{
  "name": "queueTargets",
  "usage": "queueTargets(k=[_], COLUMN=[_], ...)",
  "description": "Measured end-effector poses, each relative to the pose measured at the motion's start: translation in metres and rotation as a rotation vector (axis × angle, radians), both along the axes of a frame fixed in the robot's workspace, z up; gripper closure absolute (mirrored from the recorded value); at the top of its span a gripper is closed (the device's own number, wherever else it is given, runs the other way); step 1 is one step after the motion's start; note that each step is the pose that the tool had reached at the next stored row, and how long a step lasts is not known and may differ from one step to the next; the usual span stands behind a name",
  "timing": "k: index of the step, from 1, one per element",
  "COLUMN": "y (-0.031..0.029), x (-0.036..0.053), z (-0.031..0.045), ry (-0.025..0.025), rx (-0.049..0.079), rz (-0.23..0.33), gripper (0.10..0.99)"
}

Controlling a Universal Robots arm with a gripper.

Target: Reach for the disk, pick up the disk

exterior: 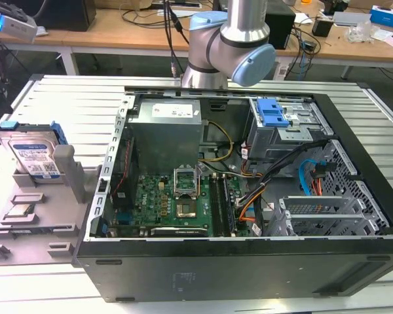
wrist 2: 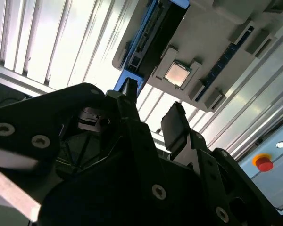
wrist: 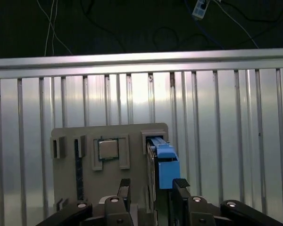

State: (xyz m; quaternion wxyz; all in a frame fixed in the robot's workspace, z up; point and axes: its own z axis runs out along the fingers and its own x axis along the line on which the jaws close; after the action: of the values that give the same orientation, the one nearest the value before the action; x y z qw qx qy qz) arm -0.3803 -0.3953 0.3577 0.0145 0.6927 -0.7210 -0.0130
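1. The tool (wrist: 152,182) is open in both wrist views: its two dark fingers (wrist 2: 175,117) stand apart with nothing clamped between them.
2. In the first wrist view the tool hangs over the disk (wrist: 164,162), and the disk's thin edge lines up with the gap between the fingers. Whether they touch it cannot be told.
3. At the exterior view's left, a grey holder (exterior: 75,171) sits on the slatted metal counter (exterior: 65,98).
4. The disk (exterior: 33,157) stands tilted in the holder's far slot, label facing out, with its blue frame along the top edge.
5. Nearer the camera in the same holder, a square chip (exterior: 19,210) lies flat in its own recess, apart from the disk.
6. In the middle, an open case (exterior: 249,261) lies on its side, just beside the holder.
7. Inside the case, a grey power supply (exterior: 167,131) sits at the back and a green board (exterior: 170,203) lies in front of it.
8. The arm (exterior: 229,46) rises behind the case.
9. Further right, a blue latch (exterior: 273,112) sits on the drive cage, with cables below it.
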Motion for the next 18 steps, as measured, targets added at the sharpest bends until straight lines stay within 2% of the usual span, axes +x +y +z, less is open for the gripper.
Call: queueTargets(k=[1, 3, 15, 18], y=[0.0034, 0.0054, 0.0055, 0.0055], x=[0.0000, 0.0001, 0.0000, 0.0000], z=[-0.0001, -0.0004, -0.0168, -0.0188], ry=[-0.0001, -0.0002, 0.0000, -0.0001], rx=[0.000, 0.000, 0.000, 0.000], rz=[0.000, 0.000, 0.000, 0.000], gripper=[0.604, 0.604, 0.604, 0.604])
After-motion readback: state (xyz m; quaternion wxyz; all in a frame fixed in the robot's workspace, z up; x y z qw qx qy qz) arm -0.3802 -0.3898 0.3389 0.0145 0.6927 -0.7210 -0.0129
